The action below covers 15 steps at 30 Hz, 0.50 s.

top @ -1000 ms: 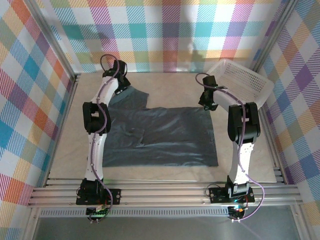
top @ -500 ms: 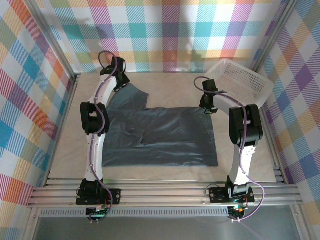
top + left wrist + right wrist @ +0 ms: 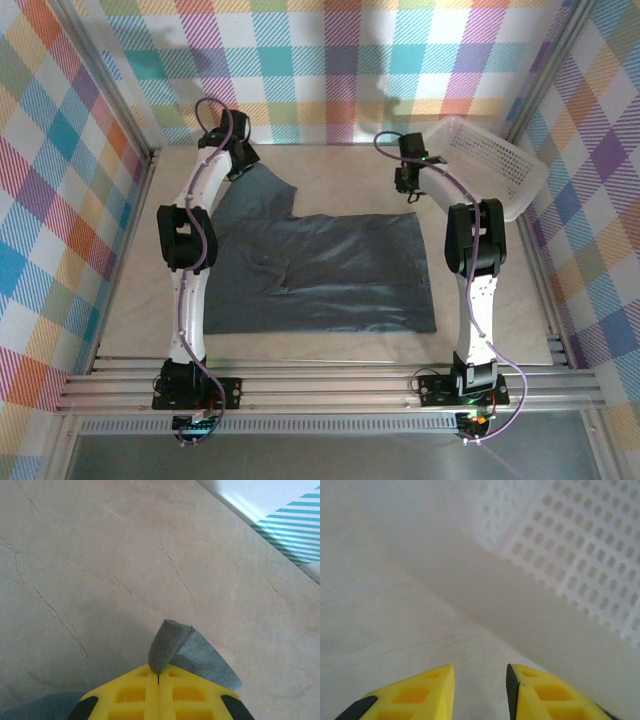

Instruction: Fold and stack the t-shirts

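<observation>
The dark slate-grey t-shirt (image 3: 320,270) lies spread flat on the pale table, with one sleeve reaching toward the back left. My left gripper (image 3: 243,160) is at that sleeve's far end. In the left wrist view its yellow jaws (image 3: 158,672) are shut on a fold of the grey cloth (image 3: 172,642), which sticks up between them. My right gripper (image 3: 405,185) hovers behind the shirt's far right corner, beside the basket. In the right wrist view it (image 3: 480,672) is open, with bare table between its fingers.
A white mesh basket (image 3: 490,165) stands tilted at the back right, close to the right gripper, and its wall (image 3: 580,555) fills the upper right of the right wrist view. Checked walls enclose the table on three sides. An aluminium rail (image 3: 330,385) runs along the near edge.
My right gripper has moved from the shirt's far right corner toward the back, next to the basket, and its jaws have narrowed. The left gripper has shifted slightly farther back with the sleeve.
</observation>
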Each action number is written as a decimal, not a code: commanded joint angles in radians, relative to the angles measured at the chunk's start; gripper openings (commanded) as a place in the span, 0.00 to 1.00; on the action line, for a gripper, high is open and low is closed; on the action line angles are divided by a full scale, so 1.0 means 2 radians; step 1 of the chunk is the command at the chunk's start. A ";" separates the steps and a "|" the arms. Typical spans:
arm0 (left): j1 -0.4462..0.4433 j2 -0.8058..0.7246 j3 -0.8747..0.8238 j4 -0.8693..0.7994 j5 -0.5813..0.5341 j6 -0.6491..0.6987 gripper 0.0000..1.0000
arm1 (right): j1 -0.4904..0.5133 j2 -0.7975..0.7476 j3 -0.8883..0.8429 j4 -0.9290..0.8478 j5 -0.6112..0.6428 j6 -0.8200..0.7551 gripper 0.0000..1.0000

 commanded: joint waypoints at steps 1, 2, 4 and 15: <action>-0.003 -0.024 -0.005 0.001 0.011 0.011 0.00 | -0.018 0.017 0.059 -0.044 0.039 -0.026 0.34; -0.003 -0.024 -0.006 0.001 0.011 0.011 0.00 | -0.022 0.020 0.070 -0.051 0.040 -0.024 0.34; -0.003 -0.025 -0.009 0.003 0.013 0.010 0.00 | -0.025 0.019 0.077 -0.055 0.033 -0.023 0.34; -0.004 -0.032 -0.016 0.003 0.011 0.011 0.00 | 0.037 -0.116 -0.121 0.021 0.016 0.023 0.45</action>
